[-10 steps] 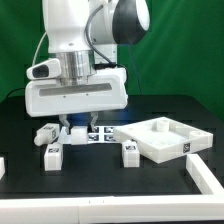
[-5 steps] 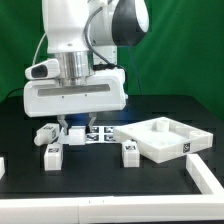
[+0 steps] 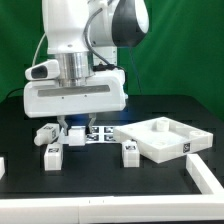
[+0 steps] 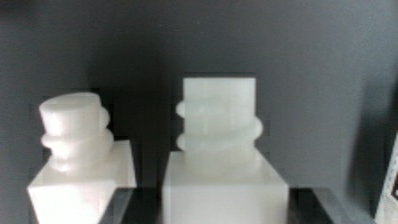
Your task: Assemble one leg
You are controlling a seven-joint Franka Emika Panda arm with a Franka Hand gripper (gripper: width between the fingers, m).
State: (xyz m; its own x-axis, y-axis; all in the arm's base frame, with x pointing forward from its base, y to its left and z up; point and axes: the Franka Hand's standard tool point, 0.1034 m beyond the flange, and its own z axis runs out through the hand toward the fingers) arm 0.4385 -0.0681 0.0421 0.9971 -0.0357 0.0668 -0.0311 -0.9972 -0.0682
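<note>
Two white plastic posts are side by side, one on a dark table [image 4: 107, 40] and one held in the gripper: a round-tipped leg [image 4: 80, 150] and, a narrow gap away, a squarer-topped second leg [image 4: 222, 130], both slightly blurred

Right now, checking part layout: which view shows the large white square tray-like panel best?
The exterior view: the panel lies whole on that view's right. The wrist view shows two white posts, not the panel.

One leg [image 3: 53, 152] is lying flat at lower left, its tag facing up. A second leg [image 3: 129, 152] is lying flat near centre.
</note>
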